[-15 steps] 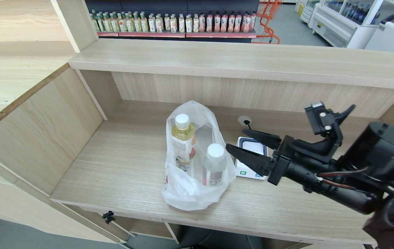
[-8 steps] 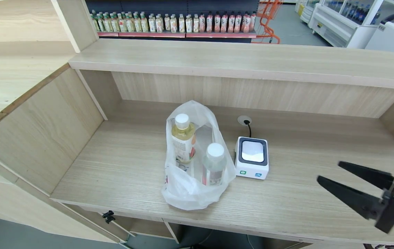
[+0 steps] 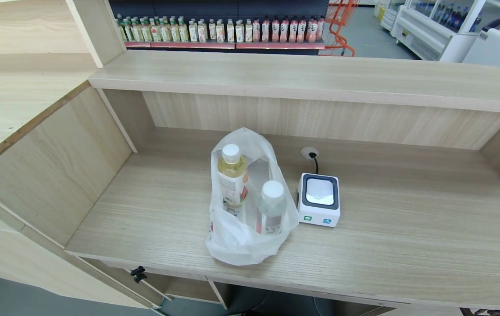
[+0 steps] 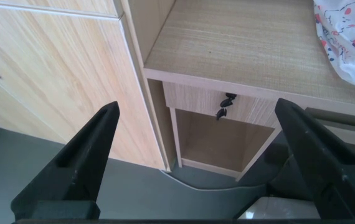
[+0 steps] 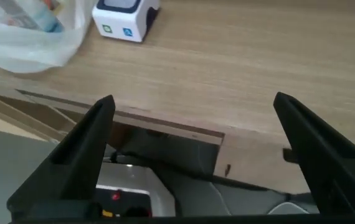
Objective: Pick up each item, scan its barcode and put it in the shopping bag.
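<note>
On the desk (image 3: 408, 245), two bottles stand bagged beside the scanner (image 3: 319, 205)
Within the shopping bag (image 3: 250, 241) a tea bottle (image 3: 232, 175) and a clear bottle (image 3: 272, 206) stand upright, the bag just beside the scanner; with both inside, the bagging step looks done; the left gripper (image 4: 197, 107) hangs spread wide and empty out past the desk's front edge; the right gripper (image 5: 193, 101), likewise wide and empty, hangs off that edge; the next move, I judge, calls only for finding another item.

This is a shop, seen from its checkout. A wooden counter (image 3: 408, 245) carries a scanner (image 3: 319, 205) and a filled bag (image 3: 232, 250). Beyond it stand a shelf (image 3: 197, 44) lined with drink bottles (image 3: 230, 30), an orange trolley (image 3: 340, 40) and glass-topped coolers (image 3: 434, 35).
</note>
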### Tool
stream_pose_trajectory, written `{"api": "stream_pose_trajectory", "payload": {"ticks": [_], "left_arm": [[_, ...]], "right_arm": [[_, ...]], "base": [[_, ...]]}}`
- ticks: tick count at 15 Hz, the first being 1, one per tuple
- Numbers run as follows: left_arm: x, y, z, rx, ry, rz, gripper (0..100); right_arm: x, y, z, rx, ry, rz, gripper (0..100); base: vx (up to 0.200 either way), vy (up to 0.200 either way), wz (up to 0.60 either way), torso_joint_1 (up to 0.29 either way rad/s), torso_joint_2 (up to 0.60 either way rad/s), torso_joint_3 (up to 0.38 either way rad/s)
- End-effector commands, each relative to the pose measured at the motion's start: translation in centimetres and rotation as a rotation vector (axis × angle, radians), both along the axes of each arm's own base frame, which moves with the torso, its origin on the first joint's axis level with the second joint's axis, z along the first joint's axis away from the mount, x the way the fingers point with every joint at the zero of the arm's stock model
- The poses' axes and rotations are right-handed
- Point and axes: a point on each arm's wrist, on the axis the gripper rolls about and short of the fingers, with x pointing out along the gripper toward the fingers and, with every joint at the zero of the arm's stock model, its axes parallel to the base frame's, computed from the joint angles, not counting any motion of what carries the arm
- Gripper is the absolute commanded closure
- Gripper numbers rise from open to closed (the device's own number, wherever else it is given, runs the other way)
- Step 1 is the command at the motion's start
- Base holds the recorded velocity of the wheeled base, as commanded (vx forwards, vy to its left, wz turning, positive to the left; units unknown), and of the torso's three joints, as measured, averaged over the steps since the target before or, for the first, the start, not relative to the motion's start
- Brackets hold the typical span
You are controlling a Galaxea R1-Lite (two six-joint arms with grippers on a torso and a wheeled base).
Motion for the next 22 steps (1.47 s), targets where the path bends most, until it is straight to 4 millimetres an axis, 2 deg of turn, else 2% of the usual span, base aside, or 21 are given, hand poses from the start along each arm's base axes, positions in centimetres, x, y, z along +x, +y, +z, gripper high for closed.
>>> {"api": "stream_pose_trajectory", "payload": {"ticks": [1,8,9,20,22], "left_arm": [[0.00,0.00,0.00,-0.001,0.000,0.001,0],[0.00,0.00,0.00,0.001,0.000,0.001,0],[0.00,0.00,0.00,0.001,0.000,0.001,0],[0.01,0.00,0.00,0.002,0.002,0.001,0],[0.02,0.00,0.00,0.004,0.003,0.001,0]], "right_arm": [[-1.18,0.03,-0.81,-0.049,-0.133,-0.035,0],[-1.18,0.02,-0.73,-0.021,-0.138,-0.041,0],[-1.18,0.02,-0.73,-0.020,-0.138,-0.041,100],[-1.18,0.01,-0.80,-0.017,-0.132,-0.043,100],[-1.18,0.01,-0.80,-0.017,-0.132,-0.043,100]], "base": [[0.000,0.000,0.00,0.000,0.00,0.000],[0.000,0.000,0.00,0.000,0.00,0.000],[0.000,0.000,0.00,0.000,0.00,0.000],[0.000,0.000,0.00,0.000,0.00,0.000],[0.200,0.000,0.00,0.002,0.01,0.002]]}}
